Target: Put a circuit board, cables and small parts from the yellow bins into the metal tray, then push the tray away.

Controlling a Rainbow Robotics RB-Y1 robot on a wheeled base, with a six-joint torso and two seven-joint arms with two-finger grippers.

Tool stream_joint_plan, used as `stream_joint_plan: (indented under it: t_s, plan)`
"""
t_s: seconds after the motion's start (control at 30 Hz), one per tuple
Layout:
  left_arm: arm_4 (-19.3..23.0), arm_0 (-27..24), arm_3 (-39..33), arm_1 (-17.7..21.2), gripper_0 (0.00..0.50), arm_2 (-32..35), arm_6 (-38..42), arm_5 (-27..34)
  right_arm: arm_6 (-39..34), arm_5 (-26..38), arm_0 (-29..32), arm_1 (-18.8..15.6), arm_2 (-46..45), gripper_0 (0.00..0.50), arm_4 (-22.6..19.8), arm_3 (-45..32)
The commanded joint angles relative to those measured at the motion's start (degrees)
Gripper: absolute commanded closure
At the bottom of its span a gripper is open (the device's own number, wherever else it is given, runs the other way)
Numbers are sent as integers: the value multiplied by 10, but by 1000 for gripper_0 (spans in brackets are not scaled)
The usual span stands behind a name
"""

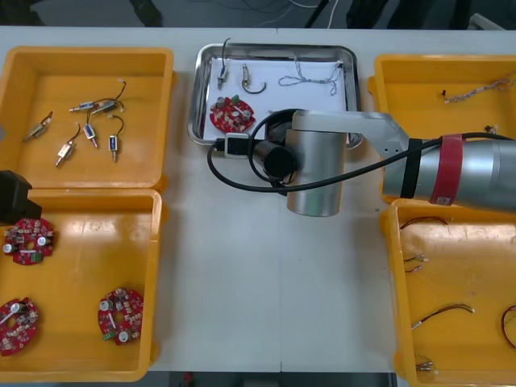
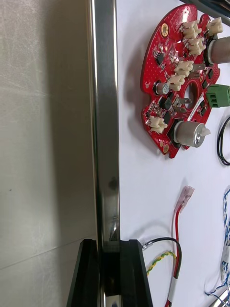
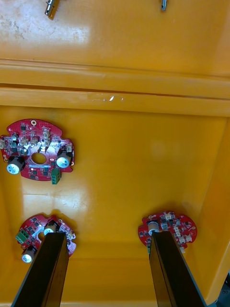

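Note:
The metal tray (image 1: 197,97) stands at the back middle, white inside. In it lie a round red circuit board (image 1: 230,113), a black cable (image 1: 254,81), a blue and white cable (image 1: 310,74) and a small metal part (image 1: 222,74). My right arm (image 1: 314,173) reaches over the tray's near edge. My right gripper (image 2: 109,247) is shut on the tray's rim (image 2: 105,120), one finger on each side of it. Beside the fingers lie the board (image 2: 179,81) and a red and yellow cable (image 2: 177,230). My left gripper (image 3: 108,235) hangs open over the near left bin.
The near left yellow bin (image 1: 153,242) holds three circuit boards (image 1: 28,240). Several small metal parts (image 1: 89,121) lie in the far left bin. Both right bins (image 1: 387,242) hold cables. Bare table (image 1: 266,298) lies between the near bins.

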Motion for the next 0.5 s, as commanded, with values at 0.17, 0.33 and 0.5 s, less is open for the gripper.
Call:
stream_joint_plan:
  t_s: [0.17, 0.33, 0.5]
  plan:
    - [-5, 9, -16, 26, 0, 19, -52, -5, -12, -5, 11, 16, 1, 500, 14, 10]
    - [-5, 9, -16, 26, 0, 19, -52, -5, -12, -6, 13, 24, 1, 500, 27, 23]
    - [-5, 9, -16, 26, 0, 19, -52, -5, -12, -6, 13, 25, 0, 500, 28, 24]
